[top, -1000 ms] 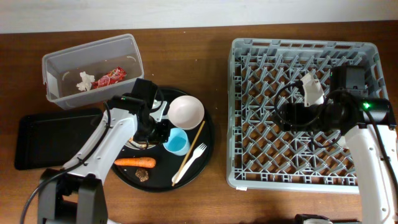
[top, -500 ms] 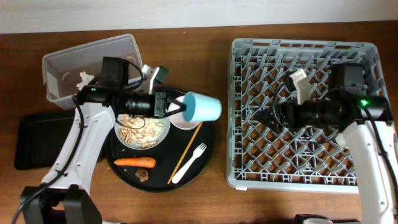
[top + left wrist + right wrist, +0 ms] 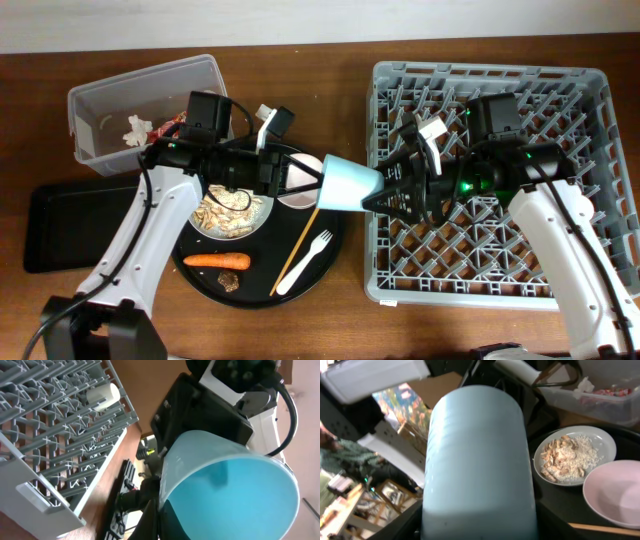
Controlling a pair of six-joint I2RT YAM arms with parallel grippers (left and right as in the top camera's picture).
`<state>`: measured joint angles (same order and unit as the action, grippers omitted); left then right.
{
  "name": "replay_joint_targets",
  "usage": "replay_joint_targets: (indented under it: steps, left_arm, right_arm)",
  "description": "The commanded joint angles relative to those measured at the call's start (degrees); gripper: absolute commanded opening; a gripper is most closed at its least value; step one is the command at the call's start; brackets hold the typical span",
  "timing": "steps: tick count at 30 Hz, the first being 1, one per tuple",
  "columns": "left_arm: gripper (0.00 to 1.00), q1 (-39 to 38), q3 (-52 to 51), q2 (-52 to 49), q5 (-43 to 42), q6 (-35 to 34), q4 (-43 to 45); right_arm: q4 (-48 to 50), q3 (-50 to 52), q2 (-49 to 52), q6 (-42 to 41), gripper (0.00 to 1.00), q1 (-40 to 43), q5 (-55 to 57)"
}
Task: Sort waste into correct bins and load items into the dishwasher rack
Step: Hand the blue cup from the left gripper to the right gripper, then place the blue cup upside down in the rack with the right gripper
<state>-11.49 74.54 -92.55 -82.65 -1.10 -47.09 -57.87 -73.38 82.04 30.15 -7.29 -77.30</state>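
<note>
Brown wooden table [image 3: 300,330], pale wall along the far edge. Light blue cup [image 3: 350,186] is now airborne on its side in the gap between the round black tray [image 3: 330,250] and the dishwasher rack [image 3: 480,72]. A second ago it stood on that tray with the left gripper [image 3: 300,180] down at it; half a second ago it was lifted and still over the tray. The left gripper is clamped on the cup's rim, mouth toward its own wrist camera [image 3: 225,495]. The right gripper [image 3: 378,193] has swung out from mid-rack to the rack's near-left edge and meets the cup's base end, fingers spread wide to either side. Whether they touch the cup cannot be told; in the right wrist view the cup wall [image 3: 477,460] fills the middle of the frame. Reads as a mid-air handover about to close, so the cup goes into the rack by the right arm. A white cup [image 3: 102,396] already lies among the pegs. Still on the round tray: grey plate [image 3: 232,212] with rice scraps, cream bowl [image 3: 292,190] partly under the arm, carrot [image 3: 217,261], white fork [image 3: 305,262], a wooden stick [image 3: 300,245]. Tissue [image 3: 135,130] and red wrapper [image 3: 168,127] sit in the clear tub [image 3: 100,100]; nothing shows in the black rectangular tray [image 3: 60,230]. Risk: left release before the right has closed drops the cup.
</note>
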Motion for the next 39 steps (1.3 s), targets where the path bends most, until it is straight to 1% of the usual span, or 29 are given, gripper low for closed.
replay_joint_targets:
  steps: [1, 2, 3, 4, 5, 6, 7, 8, 9, 11, 12, 13, 14, 15, 16, 18, 19, 20, 22, 25, 28, 30, 31, 33, 34, 38, 39]
  left_arm:
    - [0.00, 0.0, 0.7, 0.6, 0.0, 0.9, 0.2]
    - [0.00, 0.0, 0.7, 0.6, 0.2, 0.9, 0.2]
    - [0.03, 0.0, 0.7, 0.6, 0.4, 0.9, 0.2]
    - [0.34, 0.0, 0.7, 0.6, 3.0, 0.9, 0.1]
    - [0.42, 0.0, 0.7, 0.6, 5.8, 0.9, -0.1]
    - [0.54, 0.0, 0.7, 0.6, 9.2, 0.9, -0.5]
    - [0.63, 0.0, 0.7, 0.6, 16.3, 0.9, -1.9]
    - [0.67, 0.2, 0.7, 0.6, 26.8, 0.7, -4.8]
    - [0.68, 0.5, 0.7, 0.6, 34.7, 0.7, -7.1]
    - [0.70, 1.6, 0.7, 0.7, 54.2, -1.1, -14.1]
    - [0.71, 2.1, 0.7, 0.7, 57.5, -1.0, -15.8]
    - [0.71, 2.7, 0.7, 0.7, 59.5, -1.0, -16.9]
    - [0.71, 3.5, 0.7, 0.7, 61.1, -1.0, -17.8]
    - [0.72, 4.7, 0.7, 0.7, 61.5, -1.0, -18.2]
    - [0.72, 5.4, 0.7, 0.7, 61.5, -1.0, -18.1]
    - [0.72, 5.6, 0.7, 0.7, 61.5, -1.0, -18.1]
    - [0.72, 5.6, 0.7, 0.7, 61.5, -1.0, -18.1]
    - [0.72, 5.6, 0.7, 0.7, 61.5, -1.0, -18.1]
    - [0.72, 5.6, 0.7, 0.7, 61.5, -1.0, -18.1]
    - [0.72, 5.6, 0.7, 0.7, 61.5, -1.0, -18.1]
    - [0.72, 5.6, 0.7, 0.7, 61.5, -1.0, -18.1]
    - [0.72, 5.6, 0.7, 0.7, 61.5, -1.0, -18.1]
    - [0.72, 5.6, 0.7, 0.7, 61.5, -1.0, -18.1]
    - [0.72, 5.6, 0.7, 0.7, 61.5, -1.0, -18.1]
    - [0.73, 5.6, 0.7, 0.7, 61.5, -1.0, -18.1]
    - [0.73, 5.6, 0.7, 0.7, 61.5, -1.0, -18.1]
    - [0.73, 5.6, 0.7, 0.7, 61.5, -1.0, -18.1]
  right_arm:
    - [0.1, -0.8, 0.1, 0.9, 0.49, -0.7, -3.6]
    - [0.1, -0.8, 0.1, 0.9, 0.48, -0.7, -3.5]
    - [0.1, -0.8, 0.1, 0.9, 0.48, -0.7, -3.5]
    - [0.1, -0.8, 0.1, 0.9, 0.48, -0.7, -3.5]
    - [0.1, -0.8, 0.1, 0.9, 0.48, -0.7, -2.9]
    - [0.0, -0.8, 0.1, 0.9, 0.47, -0.7, -1.7]
    - [0.1, -0.8, 0.1, -0.6, 0.44, -0.5, 2.3]
    - [0.3, -0.8, 0.1, -6.0, 0.42, 0.3, 11.2]
    - [0.3, -0.9, 0.1, -8.9, 0.40, 0.9, 16.0]
    - [-1.0, -2.8, -0.1, -15.5, 0.35, 4.4, 27.5]
    - [-2.4, -4.5, -0.1, -17.8, 0.35, 6.4, 32.1]
    - [-4.0, -6.2, -0.1, -19.9, 0.35, 8.5, 37.0]
    - [-6.3, -8.6, -0.1, -22.3, 0.36, 11.1, 44.5]
    - [-9.1, -11.2, 0.0, -25.9, 0.35, 15.0, 55.5]
    - [-10.9, -12.5, 0.0, -28.2, 0.35, 18.0, 62.9]
    - [-12.8, -12.8, 0.1, -30.2, 0.35, 22.8, 72.4]
    - [-13.8, -12.8, 0.8, -32.7, 0.35, 25.3, 77.4]
    - [-14.1, -12.8, 1.7, -34.6, 0.35, 27.2, 79.8]
    - [-13.0, -12.8, 3.6, -36.7, 0.35, 29.5, 82.6]
    - [-12.1, -12.8, 7.1, -36.7, 0.36, 30.3, 84.5]
    - [-12.1, -12.8, 12.3, -36.7, 0.37, 30.3, 84.4]
    - [-11.3, -12.8, 14.9, -36.7, 0.39, 30.2, 82.9]
    - [-10.8, -12.8, 15.6, -36.7, 0.43, 30.2, 81.8]
    - [-10.7, -12.8, 15.7, -36.6, 0.85, 30.2, 78.4]
    - [-10.7, -12.8, 15.7, -36.6, 0.92, 30.2, 77.4]
    - [-12.7, -14.1, 14.2, -36.6, 0.93, 30.2, 74.3]
    - [-13.7, -15.3, 12.7, -36.1, 0.92, 30.2, 71.2]
